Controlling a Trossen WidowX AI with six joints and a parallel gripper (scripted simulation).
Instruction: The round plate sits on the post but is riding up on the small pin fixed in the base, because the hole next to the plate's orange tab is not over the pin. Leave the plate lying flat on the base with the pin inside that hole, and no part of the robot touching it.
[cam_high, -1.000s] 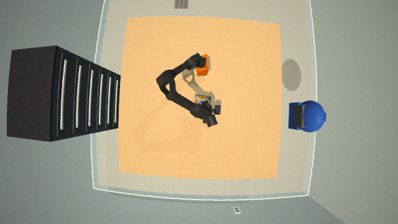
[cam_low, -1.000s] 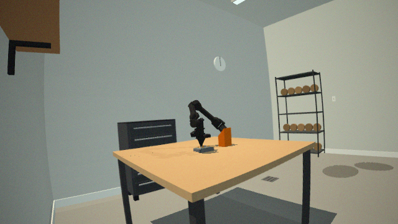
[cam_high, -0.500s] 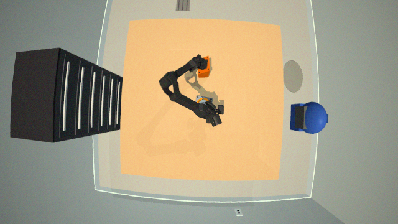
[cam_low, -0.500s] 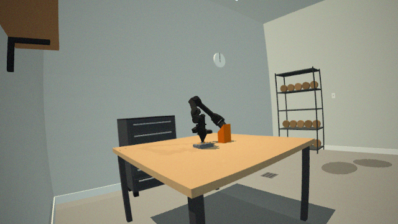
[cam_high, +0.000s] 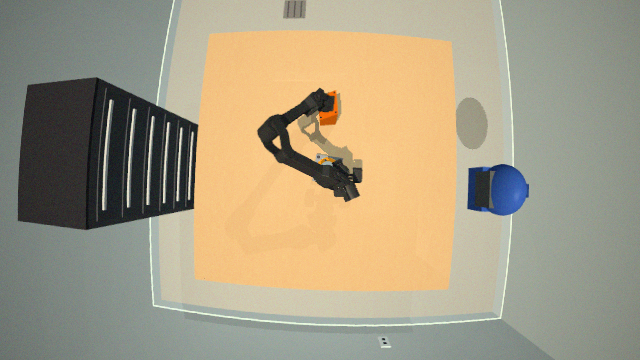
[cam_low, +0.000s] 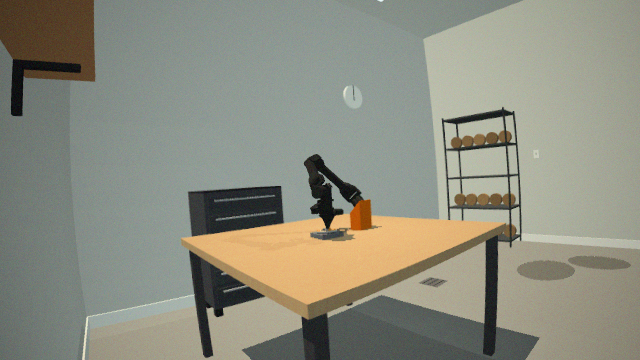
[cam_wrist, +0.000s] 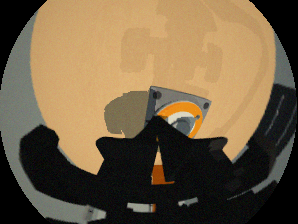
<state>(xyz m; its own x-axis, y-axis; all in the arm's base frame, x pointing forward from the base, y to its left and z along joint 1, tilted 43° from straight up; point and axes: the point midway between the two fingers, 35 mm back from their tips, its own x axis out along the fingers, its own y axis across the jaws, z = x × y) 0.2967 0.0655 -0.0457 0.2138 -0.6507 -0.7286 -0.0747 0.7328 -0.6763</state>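
Note:
The grey square base (cam_high: 320, 156) (cam_low: 319, 235) (cam_wrist: 172, 93) lies on the table with dark round spots at its corners. The round plate (cam_high: 327, 161) (cam_wrist: 181, 108) shows as an orange arc around a pale and grey-blue middle on the base; the arm and fingers cover part of it. My gripper (cam_low: 327, 228) (cam_wrist: 156, 118) is shut with nothing seen between its fingers. It points down, its tips low over the base and overlapping the plate's edge in the wrist view. Whether they touch the plate, I cannot tell. The tab's hole, the pin and the plate's tilt cannot be made out.
An orange block (cam_high: 329, 117) (cam_low: 361, 216) stands on the table beside the arm's foot. A dark drawer cabinet (cam_high: 57, 155) (cam_low: 240, 200) stands beside the wooden table (cam_high: 390, 225) (cam_low: 310, 275). A blue rounded object (cam_high: 507, 190) is off the table's opposite side.

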